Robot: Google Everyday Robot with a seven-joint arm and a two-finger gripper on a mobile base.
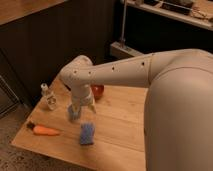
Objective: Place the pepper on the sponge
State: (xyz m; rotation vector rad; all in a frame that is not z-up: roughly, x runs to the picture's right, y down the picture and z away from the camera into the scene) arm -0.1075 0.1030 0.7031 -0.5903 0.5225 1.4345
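Camera view. Sitting on the wooden table (pixel 120 125): one pepper (pixel 43 130), one sponge (pixel 87 134), one pale blue block (pixel 73 113), one red round object (pixel 98 91), one white bottle (pixel 48 97). One gripper (pixel 83 109) is hovering just behind the sponge, jaws spread, gripping nothing. The pepper is lying left of the sponge, apart from the jaws.
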